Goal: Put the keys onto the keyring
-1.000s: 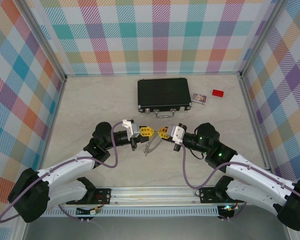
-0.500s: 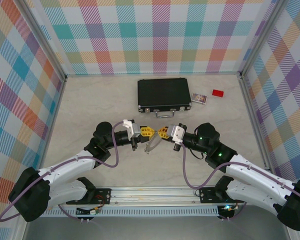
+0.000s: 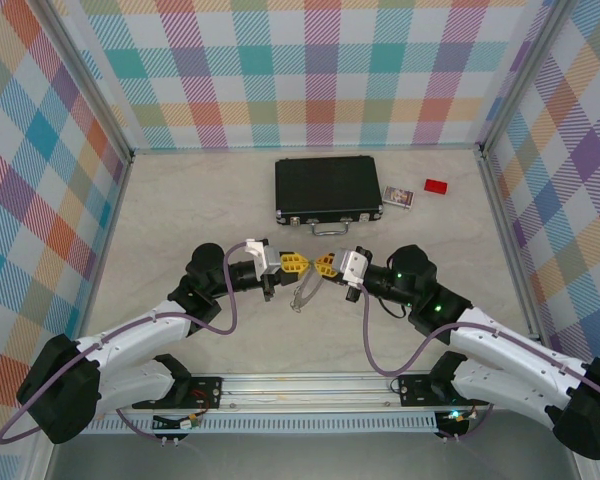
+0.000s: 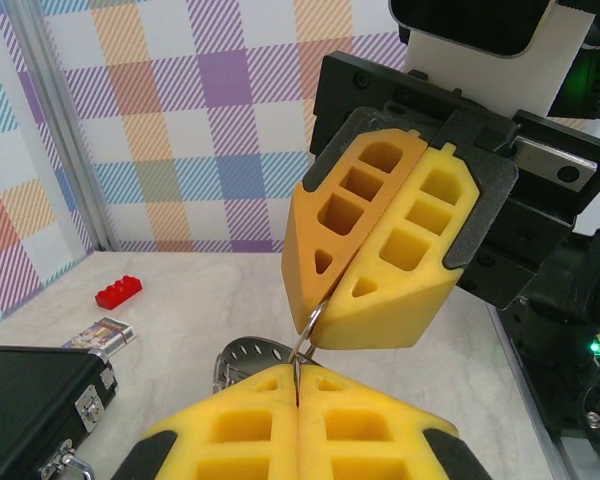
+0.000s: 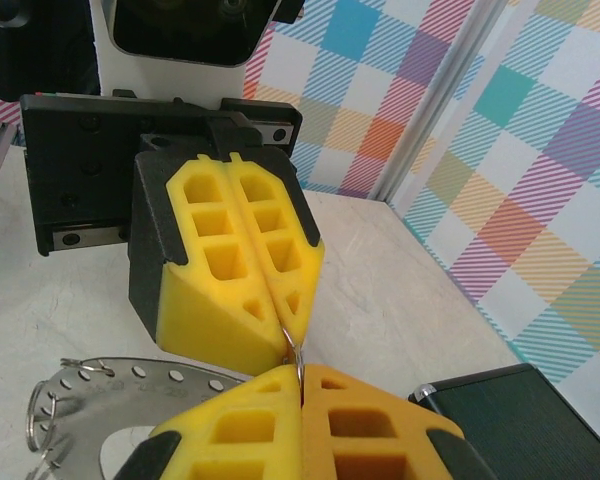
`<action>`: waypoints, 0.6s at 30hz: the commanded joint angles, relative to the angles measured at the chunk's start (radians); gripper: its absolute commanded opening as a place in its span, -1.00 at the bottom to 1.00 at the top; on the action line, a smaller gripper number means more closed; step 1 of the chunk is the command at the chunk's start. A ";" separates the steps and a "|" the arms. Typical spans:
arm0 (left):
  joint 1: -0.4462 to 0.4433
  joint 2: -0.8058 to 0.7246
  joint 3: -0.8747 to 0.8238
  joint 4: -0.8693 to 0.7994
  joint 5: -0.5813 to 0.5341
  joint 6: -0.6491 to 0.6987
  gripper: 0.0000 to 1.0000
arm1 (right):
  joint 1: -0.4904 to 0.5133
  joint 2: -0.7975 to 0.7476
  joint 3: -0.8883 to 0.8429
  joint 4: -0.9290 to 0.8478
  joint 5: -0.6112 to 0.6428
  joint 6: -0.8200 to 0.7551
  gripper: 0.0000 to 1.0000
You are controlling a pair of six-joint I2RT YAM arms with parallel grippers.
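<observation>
My left gripper (image 3: 302, 264) and right gripper (image 3: 320, 265) meet tip to tip above the middle of the table, both shut. Between them they pinch a thin wire loop (image 4: 311, 322), part of the keyring. The keyring's flat grey perforated hoop (image 3: 302, 291) hangs just below the fingertips. In the left wrist view my own yellow pads (image 4: 230, 430) are closed at the bottom, the right gripper's pads (image 4: 400, 270) above them, and the hoop (image 4: 242, 355) behind. The right wrist view shows the hoop (image 5: 90, 385) at lower left, small rings on its edge. The keys are out of view.
A black case (image 3: 327, 187) with a metal handle lies at the back of the table. A small card box (image 3: 398, 196) and a red block (image 3: 436, 185) sit to its right. Checked walls enclose the table on three sides.
The right gripper has stayed in place and the hanging hoop has shifted slightly. Both grips are unchanged.
</observation>
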 commanded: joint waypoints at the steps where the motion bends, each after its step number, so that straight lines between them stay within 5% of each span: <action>1: -0.002 -0.017 0.025 0.042 0.045 -0.014 -1.00 | 0.003 0.006 0.024 0.027 -0.004 0.015 -1.00; 18: -0.026 0.007 0.026 -0.002 -0.001 0.051 -1.00 | 0.003 0.009 0.059 0.008 0.091 0.116 -1.00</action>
